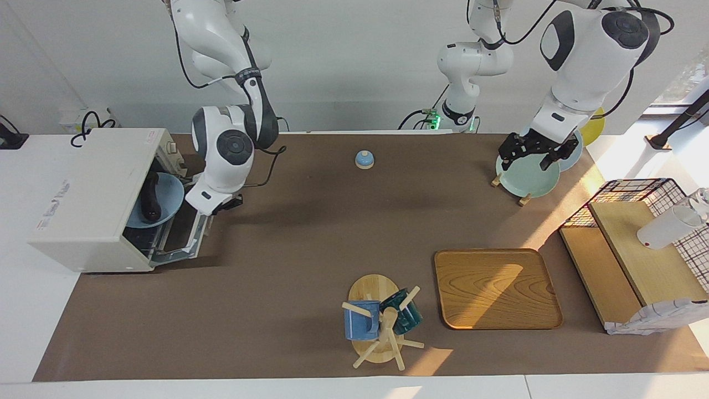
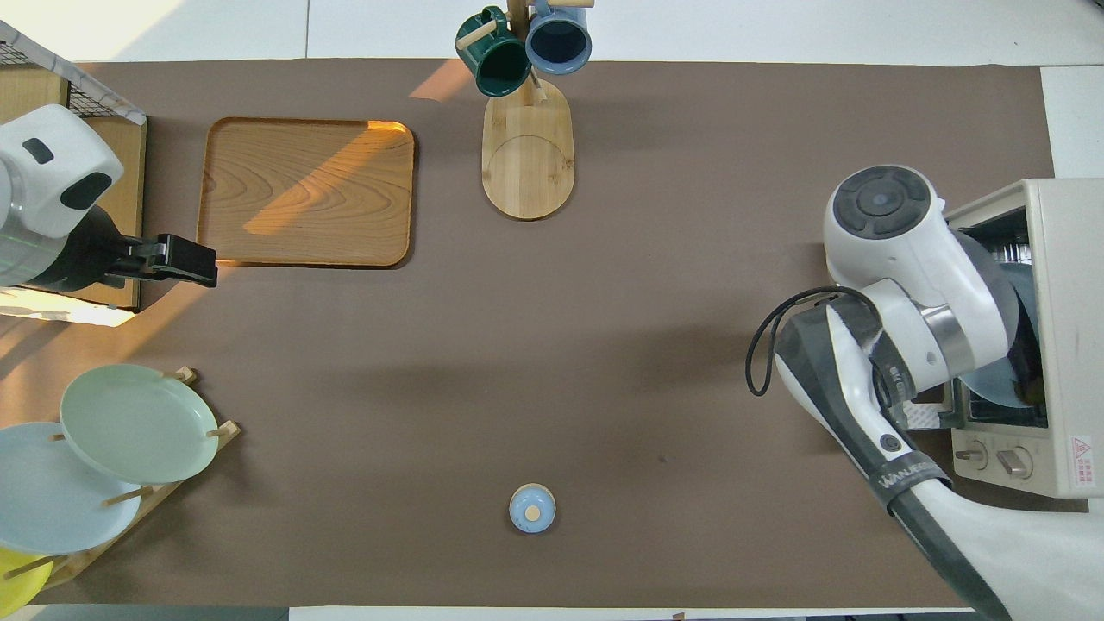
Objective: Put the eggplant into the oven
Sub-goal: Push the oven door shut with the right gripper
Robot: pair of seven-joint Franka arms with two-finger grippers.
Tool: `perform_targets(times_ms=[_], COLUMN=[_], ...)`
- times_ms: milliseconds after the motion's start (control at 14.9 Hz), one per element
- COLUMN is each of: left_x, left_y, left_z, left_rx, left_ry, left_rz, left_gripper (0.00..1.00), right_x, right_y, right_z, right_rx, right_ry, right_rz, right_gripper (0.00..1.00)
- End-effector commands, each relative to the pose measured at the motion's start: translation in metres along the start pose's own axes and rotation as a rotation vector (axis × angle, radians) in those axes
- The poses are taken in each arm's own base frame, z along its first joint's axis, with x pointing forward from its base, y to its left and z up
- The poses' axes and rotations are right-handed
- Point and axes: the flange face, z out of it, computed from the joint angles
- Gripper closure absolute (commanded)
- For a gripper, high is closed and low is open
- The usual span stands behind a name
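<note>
Where the table ends on the right arm's side, the cream-white oven (image 1: 88,199) sits with its opening turned toward the middle of the table. Its drop-down door (image 1: 191,235) is tilted partway up, neither lying flat nor closed. Inside, on the wire rack, rests a pale blue plate (image 1: 169,194), and the eggplant (image 1: 148,200), dark and glossy, lies lengthwise across that plate, wholly within the oven's mouth. The right gripper (image 1: 226,204) is low at the door's outer edge with its fingertips pressed together and nothing between them; whether it actually touches the door cannot be told. Toward the middle of the brown mat, close to the robots, stands a small blue bell (image 1: 364,159). Much farther from the robots is a wooden mug stand (image 1: 372,293) carrying a blue mug (image 1: 359,322) and a dark green mug (image 1: 407,315). Beside the stand lies an empty-looking wooden tray (image 1: 496,288). Closer to the robots, a wooden plate rack holds a pale green plate (image 1: 526,178) upright, with a light blue plate and a yellow one stacked after it. The left gripper (image 1: 534,152) hangs in the air over the mat between the tray and the plate rack, its fingers spread apart and holding nothing. At the left arm's end of the table stands a wire basket shelf (image 1: 626,191) with wooden boards.
</note>
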Motion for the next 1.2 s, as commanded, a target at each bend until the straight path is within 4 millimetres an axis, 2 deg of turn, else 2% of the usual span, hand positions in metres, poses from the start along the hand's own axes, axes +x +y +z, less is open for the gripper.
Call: perform_targets(times_ms=[0,67,335,468,803,870,937,1004,1071,1138], left_x=[-0.007,-0.007,-0.007,-0.007,-0.007,-0.007,-0.007,-0.007,-0.007,-0.007], left_y=[-0.002,-0.002,-0.002,-0.002,-0.002,-0.002,-0.002,-0.002,-0.002,-0.002], left_z=[-0.002,-0.001,-0.002,-0.002,-0.002,-0.002,-0.001,-0.001,-0.002,-0.001], left_rx=[-0.011,-0.011,-0.011,-0.011,-0.011,-0.011,-0.011,-0.011,-0.011,-0.011], left_ry=[0.014,0.014,0.016,0.016,0.016,0.016,0.014,0.014,0.016,0.014], left_rz=[-0.002,-0.002,-0.002,-0.002,-0.002,-0.002,-0.002,-0.002,-0.002,-0.002], left_gripper=[0.0,0.0,0.0,0.0,0.0,0.0,0.0,0.0,0.0,0.0], right_x=[-0.013,-0.02,-0.036,-0.041,-0.062,-0.066,-0.068,-0.067,-0.066,-0.065], right_y=[0.065,0.079,0.104,0.108,0.143,0.149,0.155,0.164,0.172,0.175], right_z=[-0.001,-0.003,-0.004,-0.004,-0.005,-0.012,-0.026,-0.057,-0.084,-0.1], right_rx=[-0.033,-0.016,0.032,0.037,0.092,0.122,0.208,0.312,0.341,0.349], right_ry=[-0.003,-0.007,-0.02,-0.033,-0.026,-0.012,0.013,0.065,0.094,0.103], right_rz=[-0.007,-0.004,0.017,0.012,0.014,0.032,0.073,0.122,0.133,0.131], right_gripper=[1.0,1.0,1.0,1.0,1.0,1.0,1.0,0.93,0.88,0.81])
